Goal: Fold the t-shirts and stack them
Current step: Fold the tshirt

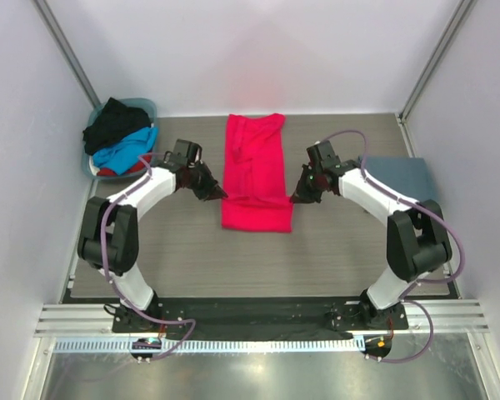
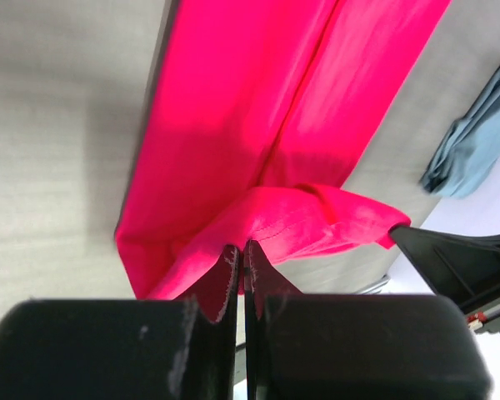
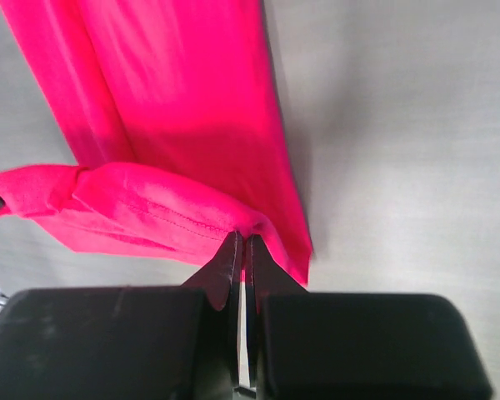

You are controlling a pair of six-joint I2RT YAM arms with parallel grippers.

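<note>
Now left end effector [image 1: 218, 193], right end effector [image 1: 297, 198] pinch red-pink t-shirt [image 1: 254, 167]; basket [image 1: 147, 106] holds shirts [image 1: 117, 127].

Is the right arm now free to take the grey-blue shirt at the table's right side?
Probably not yet: the right arm's jaws are shut on the red-pink shirt's edge. The grey-blue shirt lies well apart from it, with bare table between.

Bare table [image 1: 183, 250] across the lower frame is open; a basket [image 1: 147, 105] blocks the upper left, a grey-blue shirt [image 1: 397, 173] the right.
</note>
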